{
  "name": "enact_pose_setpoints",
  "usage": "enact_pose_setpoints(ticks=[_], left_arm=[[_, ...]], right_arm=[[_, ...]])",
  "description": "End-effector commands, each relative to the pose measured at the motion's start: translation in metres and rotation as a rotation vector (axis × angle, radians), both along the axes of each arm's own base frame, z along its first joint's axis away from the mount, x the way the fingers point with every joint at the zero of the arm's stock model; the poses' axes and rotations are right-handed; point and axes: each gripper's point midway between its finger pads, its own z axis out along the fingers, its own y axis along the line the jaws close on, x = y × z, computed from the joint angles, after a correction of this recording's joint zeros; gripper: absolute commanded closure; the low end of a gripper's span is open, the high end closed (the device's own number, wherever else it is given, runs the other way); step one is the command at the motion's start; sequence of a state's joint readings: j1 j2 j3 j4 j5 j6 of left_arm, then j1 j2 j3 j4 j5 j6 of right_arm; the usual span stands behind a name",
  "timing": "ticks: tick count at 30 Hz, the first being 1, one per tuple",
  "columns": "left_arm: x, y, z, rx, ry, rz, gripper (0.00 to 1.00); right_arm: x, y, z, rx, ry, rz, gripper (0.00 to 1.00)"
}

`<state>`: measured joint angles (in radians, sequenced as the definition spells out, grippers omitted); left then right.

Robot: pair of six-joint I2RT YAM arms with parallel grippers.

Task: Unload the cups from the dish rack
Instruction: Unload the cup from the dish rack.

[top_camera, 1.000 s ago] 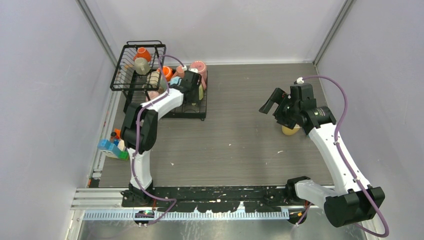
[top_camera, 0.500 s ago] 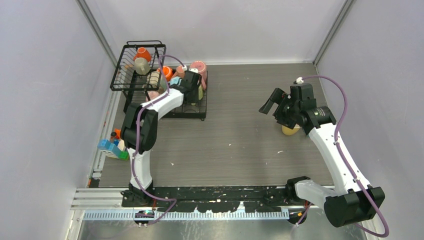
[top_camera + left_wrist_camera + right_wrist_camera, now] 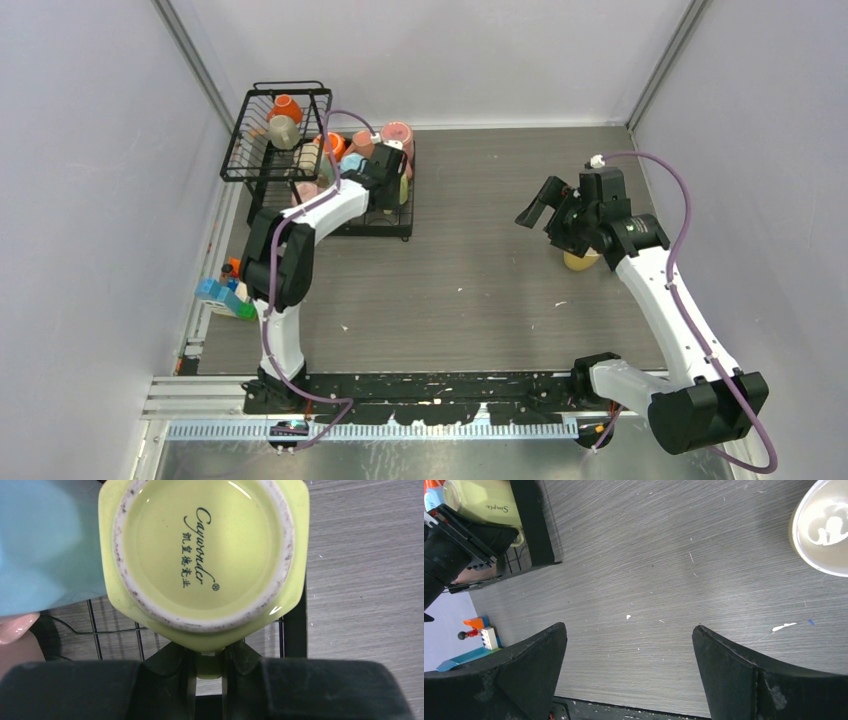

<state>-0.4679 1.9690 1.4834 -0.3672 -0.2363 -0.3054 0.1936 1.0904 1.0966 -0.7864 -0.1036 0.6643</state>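
Observation:
The black wire dish rack (image 3: 385,222) stands at the far left, with its deeper basket (image 3: 262,150) beside it. My left gripper (image 3: 209,664) is shut on the handle of an upturned yellow-green cup (image 3: 202,550) over the rack's tray. In the top view that left gripper (image 3: 385,180) sits among a light blue cup (image 3: 352,162), a pink cup (image 3: 397,133) and an orange cup (image 3: 335,145). An orange cup (image 3: 287,104) and a beige cup (image 3: 283,130) are in the basket. My right gripper (image 3: 545,205) hangs open above the table with nothing between its fingers. A beige cup (image 3: 580,262) stands under that arm.
Coloured toy blocks (image 3: 225,295) lie at the table's left edge, near the left arm's base. In the right wrist view, the beige cup (image 3: 824,527) is at the upper right and the rack's edge (image 3: 531,525) at the upper left. Walls close in on three sides.
My left gripper's jaws have closed on the yellow-green cup's handle, and the left wrist shifted slightly. The right arm has hardly moved.

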Motion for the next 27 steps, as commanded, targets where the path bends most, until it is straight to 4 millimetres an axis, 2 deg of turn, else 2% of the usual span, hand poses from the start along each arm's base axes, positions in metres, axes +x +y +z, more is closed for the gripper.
enact_pose_setpoints(ticks=[1,15,17,23,27], left_arm=[[0.012,-0.002,0.073,-0.041,-0.182,0.01,1.0],[-0.004,0.002,0.112,-0.038,-0.224,0.018,1.0],[-0.008,0.0,0.123,-0.047,-0.236,0.013,1.0],[-0.028,-0.018,0.158,-0.083,-0.257,-0.032,1.0],[-0.048,-0.036,0.177,-0.145,-0.249,-0.073,1.0]], right_arm=[[0.007,0.007,0.011,0.029,-0.061,0.021,0.0],[0.018,0.015,0.013,0.072,-0.088,0.026,0.0],[0.021,0.017,0.015,0.086,-0.1,0.023,0.0],[0.033,0.024,0.027,0.128,-0.158,0.014,0.0],[0.043,0.033,0.043,0.186,-0.231,0.023,0.0]])
